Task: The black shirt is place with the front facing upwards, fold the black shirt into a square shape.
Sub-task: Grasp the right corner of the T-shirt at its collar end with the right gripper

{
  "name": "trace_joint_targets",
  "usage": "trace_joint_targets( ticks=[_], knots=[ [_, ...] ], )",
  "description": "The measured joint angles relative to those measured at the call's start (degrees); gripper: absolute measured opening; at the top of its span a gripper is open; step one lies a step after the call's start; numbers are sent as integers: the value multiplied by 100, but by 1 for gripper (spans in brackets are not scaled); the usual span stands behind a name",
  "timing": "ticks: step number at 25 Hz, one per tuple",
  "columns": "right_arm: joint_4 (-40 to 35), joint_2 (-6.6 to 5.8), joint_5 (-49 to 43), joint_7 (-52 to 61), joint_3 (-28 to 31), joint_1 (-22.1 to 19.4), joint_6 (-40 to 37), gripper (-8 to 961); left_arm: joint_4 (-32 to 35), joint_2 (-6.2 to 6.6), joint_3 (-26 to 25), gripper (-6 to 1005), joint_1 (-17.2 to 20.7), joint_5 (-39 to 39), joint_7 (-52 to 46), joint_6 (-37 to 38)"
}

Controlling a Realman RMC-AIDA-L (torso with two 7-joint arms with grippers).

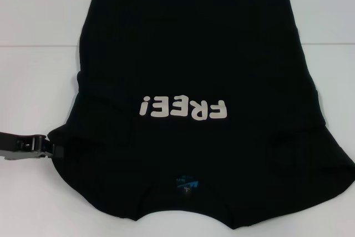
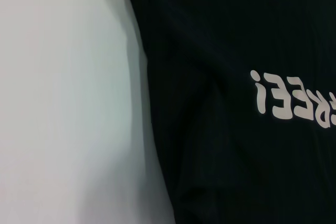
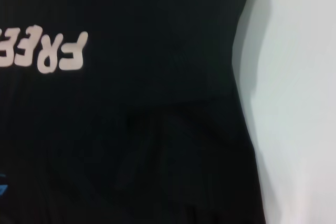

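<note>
Lying front-up on the white table (image 1: 33,54), the shirt (image 1: 194,54) fills most of my head view. Its collar sits at the near edge, toward the robot, and its hem at the far edge, so the pale "FREE!" lettering (image 1: 184,107) reads upside down to me. A small blue neck label (image 1: 186,183) shows just inside the collar. Both sleeves appear tucked inward over the body, leaving soft ridges on either side of the lettering.

Left gripper (image 1: 52,151): I see it at the left edge of the head view, low on the table, its tip meeting the shirt's near-left edge by the shoulder. I cannot tell how far its fingers are parted, or whether they have hold of the cloth.

Right gripper: I find it in none of my views. Its wrist camera shows only the shirt's right side (image 3: 157,129) against the table (image 3: 299,103).
</note>
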Motion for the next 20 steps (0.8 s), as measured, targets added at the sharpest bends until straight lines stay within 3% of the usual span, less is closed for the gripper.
trace_joint_targets(
  ticks=[7,20],
  knots=[
    [543,-26,-7,-25,-194,26,470,804,0,-1,-10,47,17,-2,41,5],
    [950,32,-15,-137,-322,153,810,800,-1,-18,-10,54,25,-9,62,-5]
  ],
)
